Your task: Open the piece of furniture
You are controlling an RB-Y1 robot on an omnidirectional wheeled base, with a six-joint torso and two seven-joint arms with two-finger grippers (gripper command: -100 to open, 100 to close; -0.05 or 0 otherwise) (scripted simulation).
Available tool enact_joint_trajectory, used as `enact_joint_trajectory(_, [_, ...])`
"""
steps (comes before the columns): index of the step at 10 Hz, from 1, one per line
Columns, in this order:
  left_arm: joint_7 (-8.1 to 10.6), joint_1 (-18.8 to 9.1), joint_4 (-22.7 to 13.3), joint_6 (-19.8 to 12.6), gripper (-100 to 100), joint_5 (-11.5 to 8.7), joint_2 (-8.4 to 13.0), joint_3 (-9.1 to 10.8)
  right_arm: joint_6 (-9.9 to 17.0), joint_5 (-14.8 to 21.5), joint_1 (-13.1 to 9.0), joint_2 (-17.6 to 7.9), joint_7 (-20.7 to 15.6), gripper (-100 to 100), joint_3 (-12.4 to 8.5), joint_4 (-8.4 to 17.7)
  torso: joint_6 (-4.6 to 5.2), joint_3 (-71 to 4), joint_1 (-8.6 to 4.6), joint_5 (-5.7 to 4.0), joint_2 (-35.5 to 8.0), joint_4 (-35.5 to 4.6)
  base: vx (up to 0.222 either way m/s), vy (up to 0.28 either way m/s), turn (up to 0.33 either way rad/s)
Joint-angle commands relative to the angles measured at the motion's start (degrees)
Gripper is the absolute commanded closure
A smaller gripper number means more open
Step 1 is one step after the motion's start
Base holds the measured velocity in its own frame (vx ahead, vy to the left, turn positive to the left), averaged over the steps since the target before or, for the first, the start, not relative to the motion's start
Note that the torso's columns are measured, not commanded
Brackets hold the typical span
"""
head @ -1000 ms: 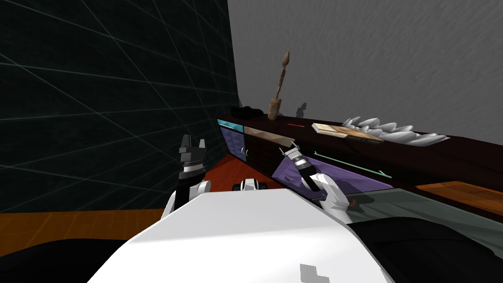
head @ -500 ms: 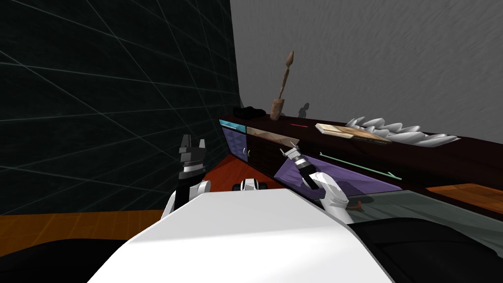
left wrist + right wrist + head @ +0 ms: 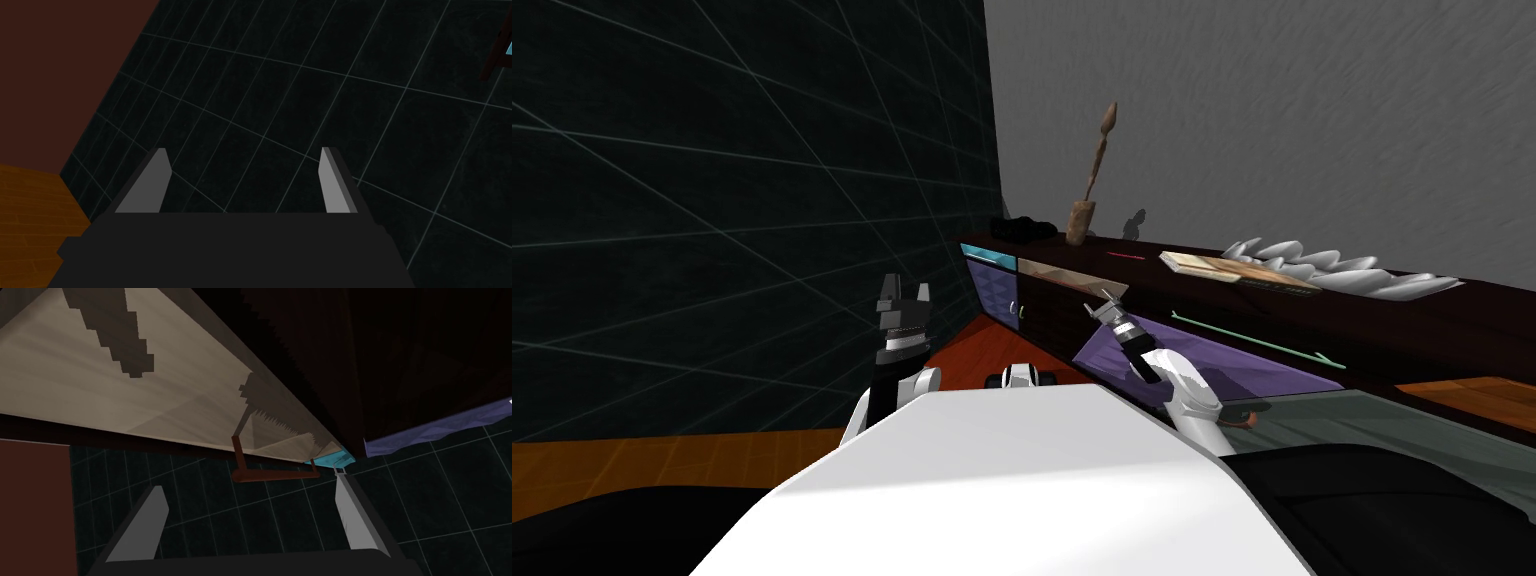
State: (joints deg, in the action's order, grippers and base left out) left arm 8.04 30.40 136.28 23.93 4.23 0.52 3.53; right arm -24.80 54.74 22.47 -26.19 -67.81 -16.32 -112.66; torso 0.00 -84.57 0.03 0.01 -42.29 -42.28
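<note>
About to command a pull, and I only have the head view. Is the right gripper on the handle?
Observer: Not yet. In the right wrist view the right gripper is open. The brown bar handle lies just beyond its fingertips, not between them.
Operator: What is the handle mounted on?
Observer: A pale front panel with a wood grain. The bar stands off it on two short posts.
Operator: Left gripper state?
Observer: The left gripper is open, with nothing between its fingers. It faces a dark tiled wall.
</note>
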Motion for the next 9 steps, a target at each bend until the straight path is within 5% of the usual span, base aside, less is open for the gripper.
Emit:
enact_joint_trajectory(1, [0.00,0.00,0.00,0.00,0,0.00,0.00,0.00,0.28,1.76,-0.40,-0.55,-2.70,-100,-0.24,0.69,0.00,-0.01,-0.01,0.00,0.02,0.00,0.025,0.052,-0.008])
enact_joint_trajectory(5, [0.00,0.01,0.00,0.00,0,0.00,0.00,0.00,0.74,1.99,-0.27,-1.72,-2.34,-100,-0.65,0.37,-0.01,-0.06,0.03,0.00,0.12,0.02,0.032,0.039,0.002])
enact_joint_trajectory(6, [0.00,0.00,0.00,0.00,0,0.00,0.00,0.00,0.83,1.97,-0.27,-1.84,-2.12,100,-0.71,0.34,0.00,-0.03,-0.04,-0.01,0.04,0.02,0.006,0.006,0.000])
enact_joint_trajectory(9, [0.00,-0.02,0.00,0.00,0,0.00,0.00,-0.01,0.65,1.92,0.31,-2.15,-1.61,100,-0.74,-0.71,-0.05,0.16,0.16,0.03,-0.24,-0.04,-0.118,0.086,-0.038])
